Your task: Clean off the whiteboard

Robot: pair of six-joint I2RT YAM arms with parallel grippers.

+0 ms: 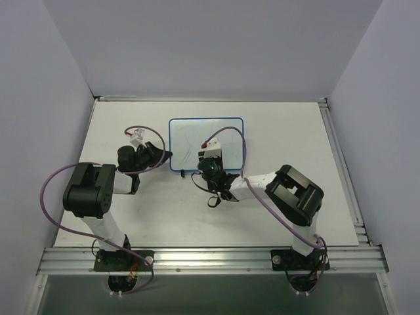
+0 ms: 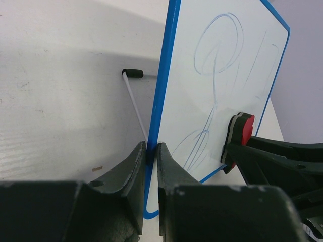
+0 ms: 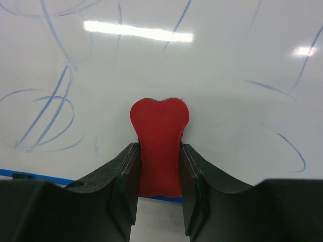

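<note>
Step in hand, by my read: wiping under way, far from finished.

Left gripper (image 2: 151, 151): fingers clenched on the thin blue rim at the left edge of the flat white rectangular whiteboard (image 1: 197, 134), bracing it. A small black foot on a thin white wire leg (image 2: 132, 73) sticks out just beside that rim. The board sits mid-table, slightly toward the far side, between the two wrists. It does not lie fully flat.

Faint blue marker scribbles (image 3: 45, 116) cover the left part, with more loops (image 2: 217, 45) toward the far end and strokes on the right side, so most ink remains.

Small red felt-backed eraser (image 3: 159, 146): pad touching the board face near its near edge. Right gripper (image 1: 211, 161): fingers grasping the eraser's red body from both sides.

Next move likely calls for keeping pressure and sweeping over the loops while the left clamp holds.

Edges: the near rim is just below the eraser, so overshoot risks slipping off. White tabletop (image 1: 295, 164) offers room right of the board. Side walls well apart.
</note>
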